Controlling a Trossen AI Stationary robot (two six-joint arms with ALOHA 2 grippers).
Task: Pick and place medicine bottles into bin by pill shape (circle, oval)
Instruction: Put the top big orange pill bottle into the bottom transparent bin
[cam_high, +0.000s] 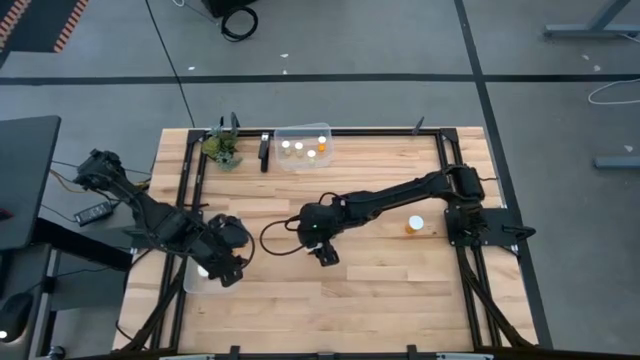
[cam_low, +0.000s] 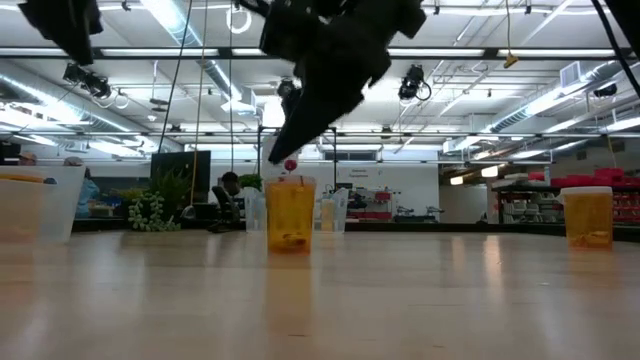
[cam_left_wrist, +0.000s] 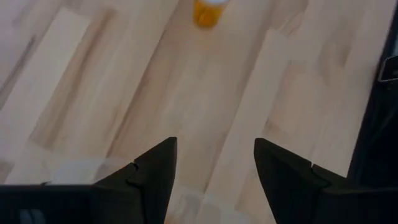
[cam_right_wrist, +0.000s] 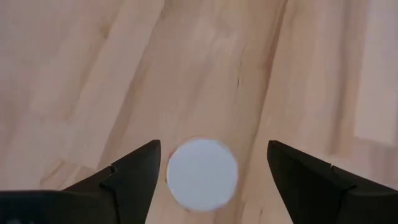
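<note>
The right end effector (cam_high: 322, 247) is held above the middle of the wooden worktop (cam_high: 380, 290), its fingers spread wide. Directly beneath it stands an upright medicine bottle (cam_right_wrist: 202, 173), seen in the right wrist view as a round white cap between the two dark fingers, which do not touch it. A second bottle (cam_high: 415, 225) stands on the worktop near the right arm's base. Three or four more bottles (cam_high: 298, 149) are seen inside a clear bin (cam_high: 322, 129) at the far edge, beside a small green plant (cam_high: 222, 148). The left end effector (cam_high: 222, 268) is held over the near left corner, above a second clear bin (cam_high: 192, 281), its fingers spread with nothing between them.
</note>
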